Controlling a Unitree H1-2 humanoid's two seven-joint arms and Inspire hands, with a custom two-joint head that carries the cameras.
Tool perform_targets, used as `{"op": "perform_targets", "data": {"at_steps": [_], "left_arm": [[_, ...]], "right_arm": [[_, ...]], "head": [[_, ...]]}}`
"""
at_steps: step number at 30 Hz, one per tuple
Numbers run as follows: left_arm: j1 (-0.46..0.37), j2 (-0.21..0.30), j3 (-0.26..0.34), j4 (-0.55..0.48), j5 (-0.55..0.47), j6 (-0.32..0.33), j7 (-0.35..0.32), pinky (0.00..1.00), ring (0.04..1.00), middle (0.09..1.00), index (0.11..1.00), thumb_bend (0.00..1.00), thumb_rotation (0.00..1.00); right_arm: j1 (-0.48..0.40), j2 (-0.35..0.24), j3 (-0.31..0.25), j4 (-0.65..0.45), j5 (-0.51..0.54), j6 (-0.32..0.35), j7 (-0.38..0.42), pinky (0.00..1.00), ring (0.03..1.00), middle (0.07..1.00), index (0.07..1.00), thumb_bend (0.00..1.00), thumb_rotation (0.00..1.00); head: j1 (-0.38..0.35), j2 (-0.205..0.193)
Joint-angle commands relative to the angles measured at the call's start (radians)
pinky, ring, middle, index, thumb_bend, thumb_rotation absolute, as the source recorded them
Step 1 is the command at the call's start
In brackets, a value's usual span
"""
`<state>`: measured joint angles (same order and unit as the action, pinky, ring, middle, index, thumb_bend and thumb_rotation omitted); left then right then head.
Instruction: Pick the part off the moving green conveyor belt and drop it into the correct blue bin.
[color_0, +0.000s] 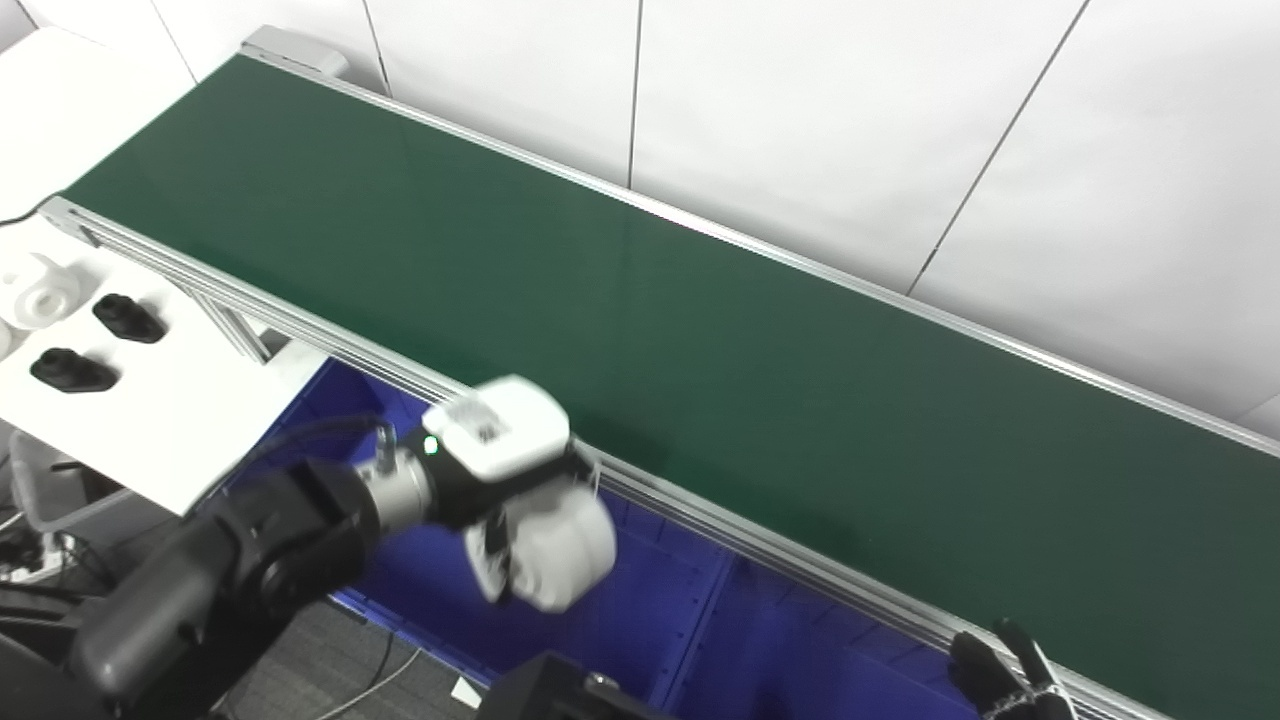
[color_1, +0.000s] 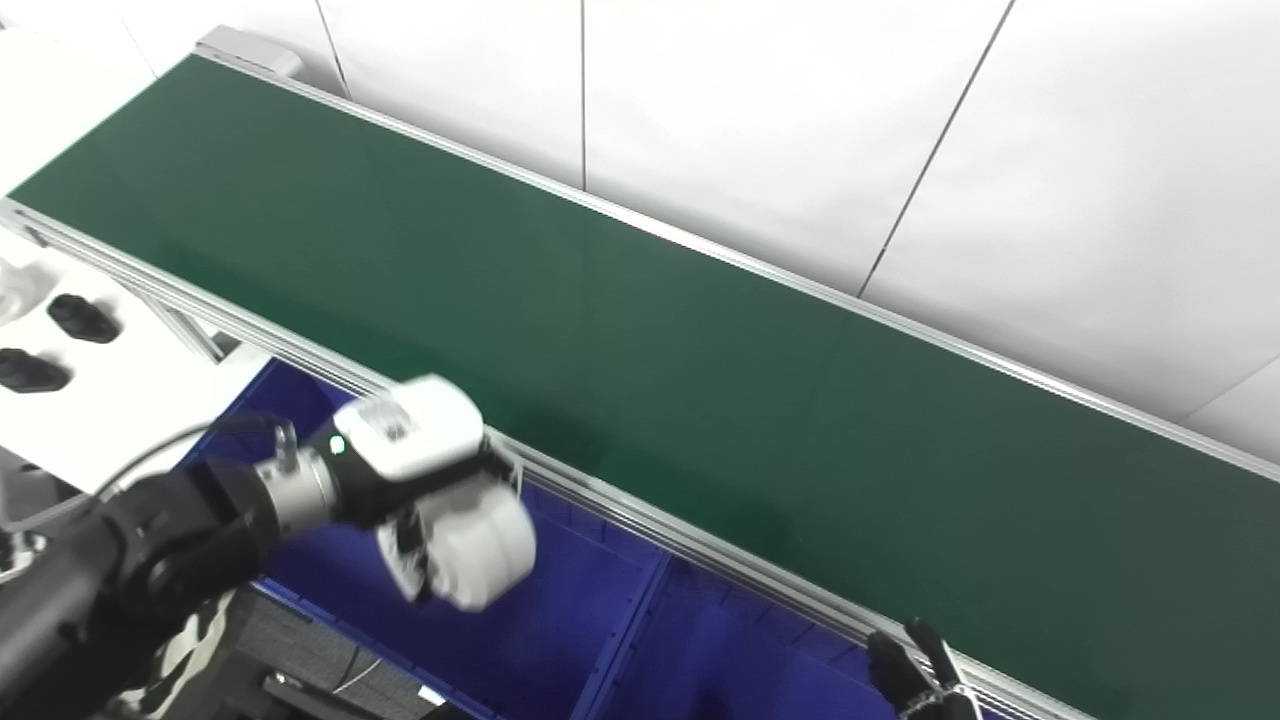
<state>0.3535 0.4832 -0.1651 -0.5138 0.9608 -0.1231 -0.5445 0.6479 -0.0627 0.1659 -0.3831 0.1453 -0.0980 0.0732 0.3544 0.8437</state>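
Our left hand (color_0: 530, 500) is over the blue plastic bin (color_0: 640, 610), just in front of the near aluminium rail (color_0: 700, 520) of the long green conveyor belt (color_0: 640, 330). It's wrapped around a rounded white plastic part (color_0: 560, 550), which hangs below the palm above the left compartment. Motion blur hides the finger placement, so we can't tell how secure the hold is.

Only the dark fingertips of our right hand (color_0: 1005, 680) show at the bottom edge, close to the rail. It's partly open.

No other part visible on the belt.

Handling, our guess: moulded or printed plastic, rigid, light, smooth. It should survive a short drop, but a curved surface can slip or roll in the grasp. Best hold is across its widest round section, thumb opposing the fingers.

On the white side table (color_0: 150, 420) at left sit two black parts (color_0: 70, 370) and a white part (color_0: 40, 290).
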Motion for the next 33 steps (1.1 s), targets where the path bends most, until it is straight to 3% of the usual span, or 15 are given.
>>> {"op": "perform_targets", "data": {"at_steps": [1,6,8,10,11,13,14,21,29,33], "left_arm": [[-0.007,0.011,-0.005,0.008,0.024,-0.024,0.047,0.34,0.380,0.490,0.527,0.50,0.00],[-0.003,0.027,-0.016,0.047,0.064,-0.027,0.043,0.34,0.384,0.485,0.525,0.50,0.00],[-0.001,0.028,-0.013,0.034,0.084,-0.015,0.028,0.42,0.504,0.556,0.499,0.52,0.02],[-0.002,0.030,-0.013,0.016,0.116,-0.006,0.007,0.45,0.549,0.616,0.497,0.52,0.04],[-0.004,0.031,-0.013,0.008,0.132,-0.003,-0.003,0.55,0.659,0.712,0.639,0.80,0.16],[-0.008,0.034,-0.015,-0.004,0.155,-0.005,-0.023,0.65,0.738,0.783,0.735,0.96,0.28],[-0.009,0.035,-0.016,-0.008,0.160,-0.007,-0.029,0.67,0.754,0.800,0.757,0.98,0.32],[-0.002,0.051,-0.022,-0.028,0.219,-0.039,-0.038,0.75,0.817,0.862,0.823,1.00,0.53],[0.006,0.052,-0.003,-0.081,0.203,-0.037,-0.063,0.79,0.861,0.912,0.851,1.00,0.61],[0.013,0.032,0.025,-0.137,0.065,0.005,-0.105,0.80,0.867,0.923,0.882,1.00,0.60]], "right_arm": [[0.008,0.012,-0.002,-0.008,-0.003,-0.036,0.003,0.85,0.805,0.740,0.817,0.87,1.00],[0.005,0.017,0.003,0.003,0.003,-0.056,0.017,0.85,0.800,0.743,0.814,0.83,1.00],[0.004,0.020,0.004,0.006,0.004,-0.060,0.018,0.85,0.800,0.744,0.812,0.83,1.00],[0.003,0.022,0.002,0.005,0.002,-0.059,0.016,0.84,0.799,0.743,0.810,0.83,1.00],[0.003,0.022,0.001,0.004,0.000,-0.058,0.015,0.84,0.797,0.740,0.810,0.83,1.00],[0.004,0.023,0.000,0.001,-0.001,-0.058,0.013,0.84,0.795,0.739,0.810,0.83,1.00],[0.004,0.024,-0.001,0.001,-0.001,-0.059,0.014,0.84,0.792,0.739,0.809,0.83,1.00],[0.005,0.024,-0.001,0.002,-0.003,-0.059,0.014,0.83,0.790,0.736,0.807,0.84,1.00],[0.009,0.026,0.000,0.004,-0.005,-0.063,0.014,0.84,0.791,0.736,0.804,0.84,1.00],[0.012,0.031,0.002,0.002,-0.021,-0.065,0.010,0.82,0.782,0.731,0.797,0.85,1.00]], "head": [[-0.001,-0.002],[-0.006,-0.011],[-0.010,-0.012],[-0.009,-0.011],[-0.009,-0.011],[-0.005,-0.010],[-0.006,-0.010],[-0.010,-0.015],[-0.023,-0.008],[-0.050,0.003]]}}
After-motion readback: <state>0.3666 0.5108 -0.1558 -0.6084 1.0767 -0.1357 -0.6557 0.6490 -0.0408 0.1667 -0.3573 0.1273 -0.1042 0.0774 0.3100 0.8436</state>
